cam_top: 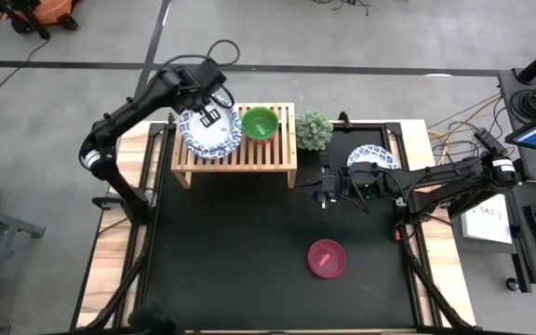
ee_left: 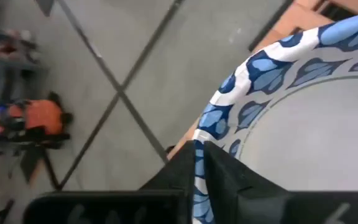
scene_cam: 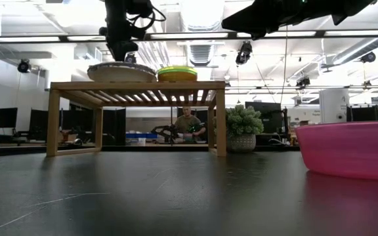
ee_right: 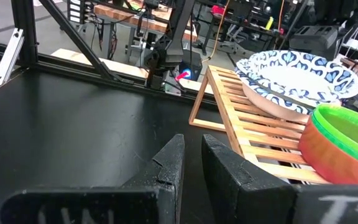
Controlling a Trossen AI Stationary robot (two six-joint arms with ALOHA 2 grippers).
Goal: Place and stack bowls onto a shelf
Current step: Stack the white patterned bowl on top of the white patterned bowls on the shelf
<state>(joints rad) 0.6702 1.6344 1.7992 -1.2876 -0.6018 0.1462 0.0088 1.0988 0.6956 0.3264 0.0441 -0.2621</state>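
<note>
The light-wood shelf (cam_top: 235,154) stands at the table's far side. A white bowl with a blue patterned rim (cam_top: 210,133) lies at the shelf's left end, on a second patterned bowl (ee_right: 272,99). My left gripper (cam_top: 209,116) is above it, shut on its rim. The green bowl (cam_top: 260,124) sits beside it, nested in a red one (ee_right: 328,152). Another patterned bowl (cam_top: 373,155) rests on the table, partly under my right arm. The magenta bowl (cam_top: 326,258) sits on the mat near the front. My right gripper (cam_top: 327,193) hovers right of the shelf, slightly open and empty. My left gripper (ee_left: 197,149) pinches the top patterned bowl's rim (ee_left: 199,165) at its far side, one finger (ee_left: 179,171) outside and one (ee_left: 232,177) inside. The fingers come from above, pointing down. The bowl rests on the bowl below it on the shelf (scene_cam: 136,85).
A small potted plant (cam_top: 314,130) stands just right of the shelf, close to my right gripper. Open black mat (cam_top: 231,242) lies in front of the shelf. Wooden table borders run along both sides. A person (scene_cam: 188,124) sits far behind the table.
</note>
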